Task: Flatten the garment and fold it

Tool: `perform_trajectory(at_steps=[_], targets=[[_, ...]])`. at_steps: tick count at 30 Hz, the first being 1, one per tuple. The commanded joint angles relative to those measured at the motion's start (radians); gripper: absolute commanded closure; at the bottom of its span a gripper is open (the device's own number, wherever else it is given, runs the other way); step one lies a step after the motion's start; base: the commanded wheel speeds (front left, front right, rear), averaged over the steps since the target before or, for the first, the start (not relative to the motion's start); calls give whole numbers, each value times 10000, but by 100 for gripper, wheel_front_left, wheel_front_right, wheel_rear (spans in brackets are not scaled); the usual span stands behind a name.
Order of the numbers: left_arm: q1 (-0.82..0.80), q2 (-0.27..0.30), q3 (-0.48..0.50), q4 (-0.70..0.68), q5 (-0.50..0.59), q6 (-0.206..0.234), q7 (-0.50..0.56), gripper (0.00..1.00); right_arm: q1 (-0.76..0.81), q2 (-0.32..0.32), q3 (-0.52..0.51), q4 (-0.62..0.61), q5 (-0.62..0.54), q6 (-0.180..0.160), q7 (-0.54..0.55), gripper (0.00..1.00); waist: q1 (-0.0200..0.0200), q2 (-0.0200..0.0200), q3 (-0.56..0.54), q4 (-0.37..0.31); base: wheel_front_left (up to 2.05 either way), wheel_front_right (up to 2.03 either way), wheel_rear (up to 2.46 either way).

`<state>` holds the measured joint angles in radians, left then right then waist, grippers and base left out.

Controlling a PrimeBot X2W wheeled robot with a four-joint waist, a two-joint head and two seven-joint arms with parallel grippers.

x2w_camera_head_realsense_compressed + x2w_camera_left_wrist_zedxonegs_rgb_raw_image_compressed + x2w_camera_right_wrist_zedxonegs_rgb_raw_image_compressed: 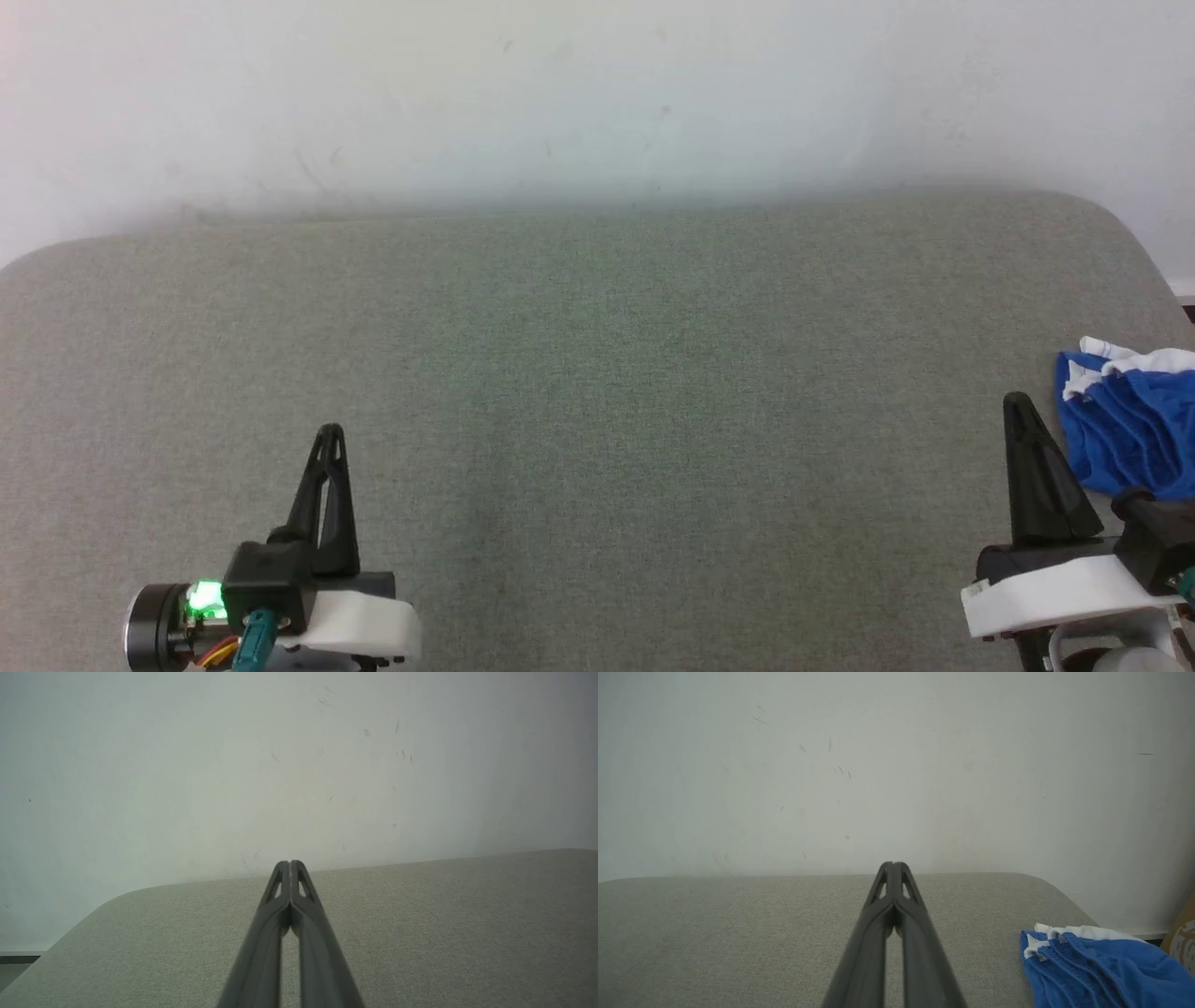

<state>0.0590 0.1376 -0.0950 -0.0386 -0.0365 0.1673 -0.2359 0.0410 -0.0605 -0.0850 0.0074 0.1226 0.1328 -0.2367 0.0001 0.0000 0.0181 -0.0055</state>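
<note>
Grey-green padded surface (597, 373), rounded far corners, butts against a pale scuffed wall (597, 93).

Left gripper (330, 433) sits low on the left side of the head view, above the fabric, fingers pointing toward the wall. In the left wrist view its two dark fingers are pressed together at the tips, with only a thin slit lower down and nothing between them. A green light (205, 597) glows on the wrist housing behind it.

Right gripper (1017, 401) sits low on the right side, also pointing toward the wall. In the right wrist view its fingers meet at the tips, with a narrow gap below and nothing pinched.

Shorts (1130, 425): bright blue, with white trim on the far edge. They are bunched in a rumpled heap at the right end of the surface, near its edge, and partly cut off by the head view's right border. They lie just beside the right gripper on its outer side. Whether cloth and finger touch cannot be told from the head view. In the right wrist view the heap lies off to the lower right, apart from the fingertips. Folds run across the blue cloth, so it is not flat.

Tan patch (1183, 935) at the right border of the right wrist view, too cropped to identify.
</note>
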Motion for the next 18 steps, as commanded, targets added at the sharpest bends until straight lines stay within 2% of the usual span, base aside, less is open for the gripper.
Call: perform_trajectory(at_steps=[1,18], targets=[[-60,-37,61,33,34,-96,68,100,-42,10,56,-11,-91,-2,74,100,0,0,-3,1,0,0,0],[-140,-164,195,87,85,-335,415,100,-97,24,176,-21,-263,-5,421,100,0,0,-30,9,0,0,0]])
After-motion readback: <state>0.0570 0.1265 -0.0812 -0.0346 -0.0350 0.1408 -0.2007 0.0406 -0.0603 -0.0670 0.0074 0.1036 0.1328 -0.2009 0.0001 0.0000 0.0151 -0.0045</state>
